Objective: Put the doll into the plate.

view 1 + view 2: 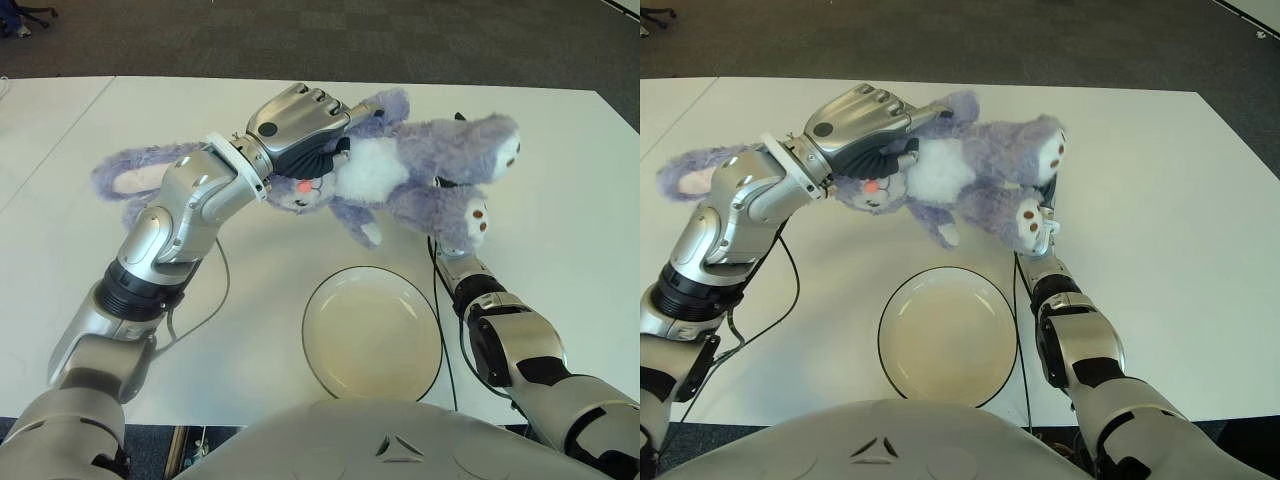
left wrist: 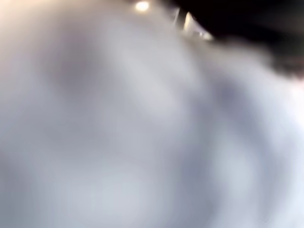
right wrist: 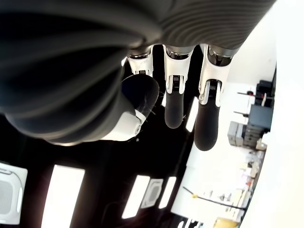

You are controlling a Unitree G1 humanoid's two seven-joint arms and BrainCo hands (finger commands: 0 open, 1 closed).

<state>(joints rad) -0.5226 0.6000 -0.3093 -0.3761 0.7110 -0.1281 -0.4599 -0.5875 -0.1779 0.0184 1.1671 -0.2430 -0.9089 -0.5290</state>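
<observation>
The doll [image 1: 400, 175] is held aloft in the left hand [image 1: 300, 125], fingers closed around it. The transport step is underway; lowering toward the plate [image 1: 330, 345] below and nearer the robot is called for next. The right hand [image 3: 185, 90], fingers extended and empty, shows beneath the doll's feet.

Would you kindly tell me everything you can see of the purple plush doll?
The fluffy purple plush rabbit doll has a white belly, long ears trailing behind the left forearm, a pink nose and pale foot soles. It is held in the air on its side, above the white table and beyond the empty cream plate. The left hand grips its head; its feet hide the right hand.
</observation>
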